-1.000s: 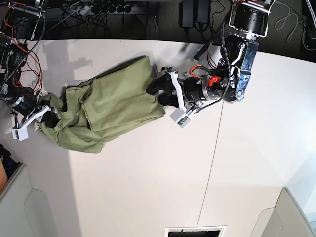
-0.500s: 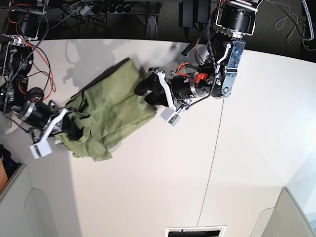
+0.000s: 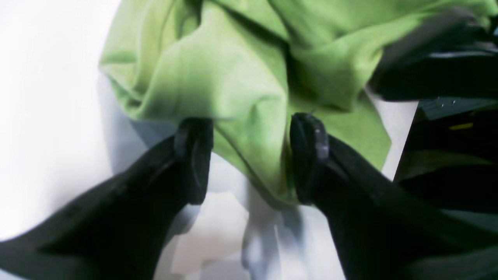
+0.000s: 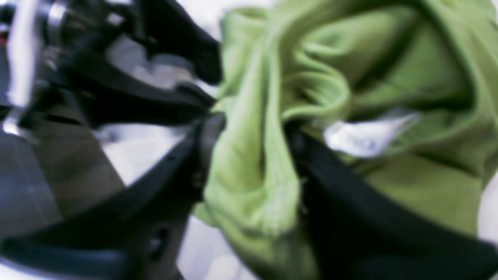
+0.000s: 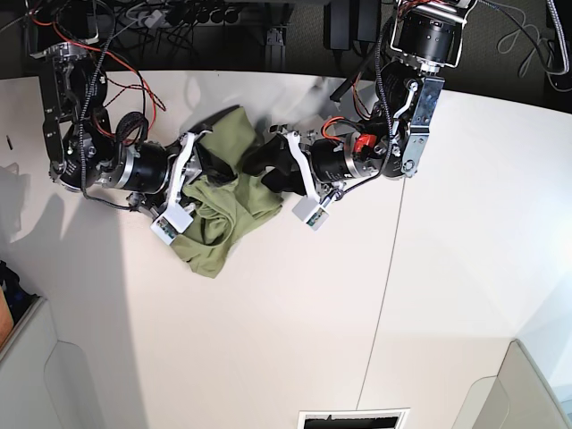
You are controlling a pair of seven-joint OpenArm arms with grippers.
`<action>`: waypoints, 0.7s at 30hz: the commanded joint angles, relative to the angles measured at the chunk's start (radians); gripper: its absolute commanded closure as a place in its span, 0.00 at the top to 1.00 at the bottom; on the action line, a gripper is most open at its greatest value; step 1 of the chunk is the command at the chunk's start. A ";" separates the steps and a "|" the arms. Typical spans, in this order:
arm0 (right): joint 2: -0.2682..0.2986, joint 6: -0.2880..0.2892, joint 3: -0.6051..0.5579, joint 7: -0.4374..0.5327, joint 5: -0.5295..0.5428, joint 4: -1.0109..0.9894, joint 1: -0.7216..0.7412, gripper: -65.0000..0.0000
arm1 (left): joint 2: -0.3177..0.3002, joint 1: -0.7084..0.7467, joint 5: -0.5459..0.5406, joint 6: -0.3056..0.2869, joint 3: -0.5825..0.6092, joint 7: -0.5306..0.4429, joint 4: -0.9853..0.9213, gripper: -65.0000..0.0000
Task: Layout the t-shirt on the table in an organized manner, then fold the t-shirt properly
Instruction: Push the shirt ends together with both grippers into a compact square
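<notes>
The olive-green t-shirt (image 5: pixel 228 201) lies bunched in a small heap on the white table (image 5: pixel 268 313). My right gripper (image 5: pixel 213 168) is at the heap's left side. In its wrist view its jaws (image 4: pixel 253 140) stand apart, and a thick fold of the t-shirt (image 4: pixel 389 58) with a white label (image 4: pixel 365 140) fills the gap. My left gripper (image 5: pixel 268 165) is at the heap's right edge. It is open (image 3: pixel 251 159), with a loose edge of the t-shirt (image 3: pixel 233 77) lying between its black fingers (image 3: pixel 192 155). The two grippers are close together.
Cables and a power strip (image 5: pixel 179 13) run along the table's far edge. Grey bins stand at the near left (image 5: pixel 45 375) and near right (image 5: pixel 523 384) corners. A dark seam (image 5: pixel 389 268) crosses the tabletop, and a vent slot (image 5: pixel 353 418) sits at the near edge.
My right arm swept rightward across the table, dragging the spread shirt into a tight heap beside the left gripper, and its jaws have parted. The left gripper stayed open and shifted slightly left.
</notes>
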 commanded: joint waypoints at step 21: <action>-0.148 0.007 0.032 0.044 0.017 0.141 0.027 0.38 | -0.003 -0.011 0.015 0.005 0.000 -0.003 0.008 0.54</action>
